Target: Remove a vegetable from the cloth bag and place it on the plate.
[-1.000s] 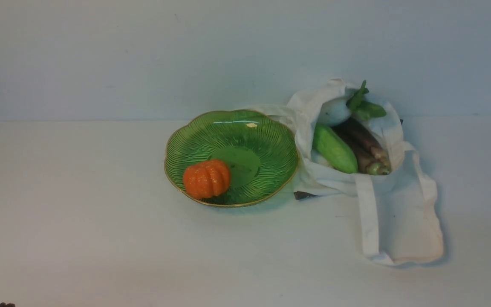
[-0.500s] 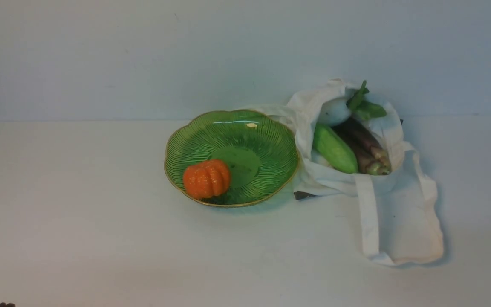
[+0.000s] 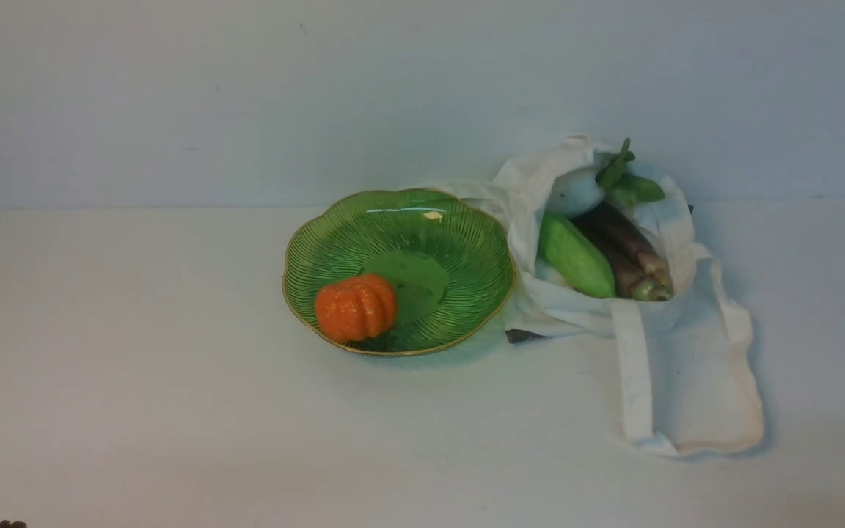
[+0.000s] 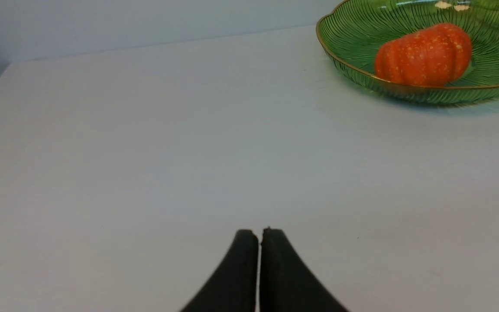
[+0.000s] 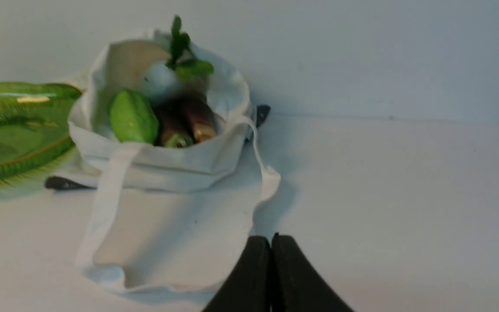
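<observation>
The orange ribbed pumpkin (image 3: 356, 308) lies on the near left part of the green gold-rimmed plate (image 3: 459, 235); both also show in the left wrist view, pumpkin (image 4: 422, 54) on plate (image 4: 349, 39). The off-white cloth bag (image 3: 686, 367) lies right of the plate, touching it, mouth open, straps spread toward me. My left gripper (image 4: 260, 234) is shut and empty, over bare table well short of the plate. My right gripper (image 5: 271, 238) is shut and empty, near the bag's strap end (image 5: 167, 242). Neither gripper's jaws show in the front view.
In the bag sit a smooth green cucumber (image 3: 575, 255), purple-brown stalks (image 3: 631, 253) and a white vegetable with green leaves (image 3: 576, 192). A dark object (image 3: 521, 336) pokes out under the bag. A wall stands behind the white table (image 3: 136, 367).
</observation>
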Robot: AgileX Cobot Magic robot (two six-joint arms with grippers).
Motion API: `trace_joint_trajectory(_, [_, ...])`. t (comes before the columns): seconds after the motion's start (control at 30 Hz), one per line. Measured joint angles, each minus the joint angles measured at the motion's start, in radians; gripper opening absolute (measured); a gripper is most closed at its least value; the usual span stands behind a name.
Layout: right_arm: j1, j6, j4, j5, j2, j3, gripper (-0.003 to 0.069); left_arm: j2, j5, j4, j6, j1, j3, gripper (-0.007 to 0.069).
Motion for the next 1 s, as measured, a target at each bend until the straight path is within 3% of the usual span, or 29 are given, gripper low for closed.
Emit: trace_joint_trajectory(1.0, [-0.007, 0.005, -0.015, 0.007, 0.000, 0.001, -0.0015, 0.000, 0.000, 0.000, 0.000, 0.000, 0.000, -0.0005])
